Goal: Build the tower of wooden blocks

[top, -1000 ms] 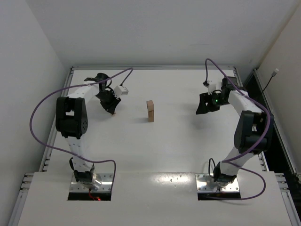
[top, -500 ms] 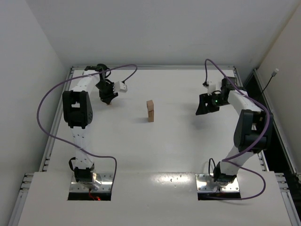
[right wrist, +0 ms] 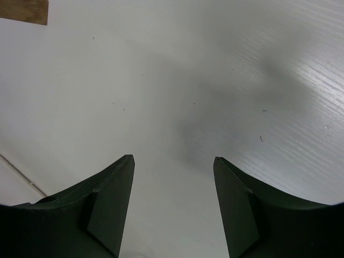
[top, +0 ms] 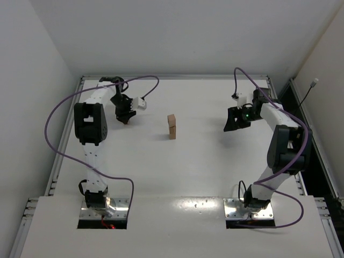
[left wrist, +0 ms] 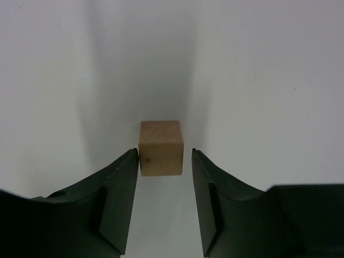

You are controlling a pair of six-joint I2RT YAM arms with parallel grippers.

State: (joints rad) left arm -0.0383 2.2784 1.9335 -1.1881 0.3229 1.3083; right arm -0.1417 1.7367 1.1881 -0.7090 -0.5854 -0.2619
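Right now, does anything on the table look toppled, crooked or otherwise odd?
Nothing stands out. The tower stands upright, a loose wood block sits squarely between the fingers of the open left gripper, and the right gripper is open and empty.

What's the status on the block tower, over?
Left gripper open, straddling a wood block. Right gripper open, empty. Tower upright between the arms. Nothing in the way.

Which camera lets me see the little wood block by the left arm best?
The left wrist view: the wood block sits large and sharp between the open jaws. From the top view the left gripper covers it almost entirely. The right wrist view doesn't show it.
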